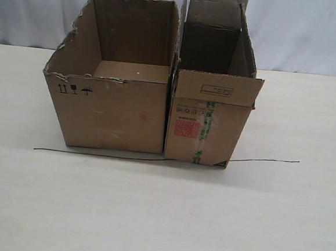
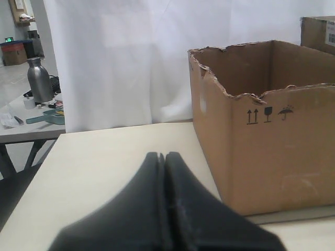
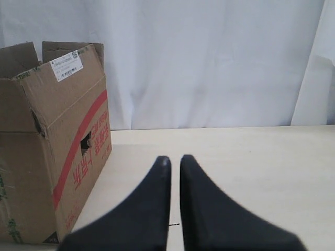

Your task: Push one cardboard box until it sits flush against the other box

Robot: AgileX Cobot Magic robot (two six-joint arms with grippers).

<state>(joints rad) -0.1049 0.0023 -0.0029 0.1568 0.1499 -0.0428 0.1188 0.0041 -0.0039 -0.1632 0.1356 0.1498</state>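
Observation:
The narrow cardboard box (image 1: 205,128), with its red square label and green tape strip, stands on the right, its left wall touching the other box (image 1: 113,112), the wider carton with a torn rim. Neither gripper shows in the exterior view. In the left wrist view my left gripper (image 2: 165,155) is shut and empty, off the wide carton's (image 2: 277,151) outer side and apart from it. In the right wrist view my right gripper (image 3: 175,159) has only a narrow slit between its fingers and holds nothing. It is off the narrow box's (image 3: 63,146) red-printed outer side, not touching it.
A thin black wire (image 1: 96,153) lies on the pale table (image 1: 160,218) along the front of both boxes. A white curtain (image 1: 315,32) hangs behind. Off the table's left end stands a side table with a metal bottle (image 2: 39,78).

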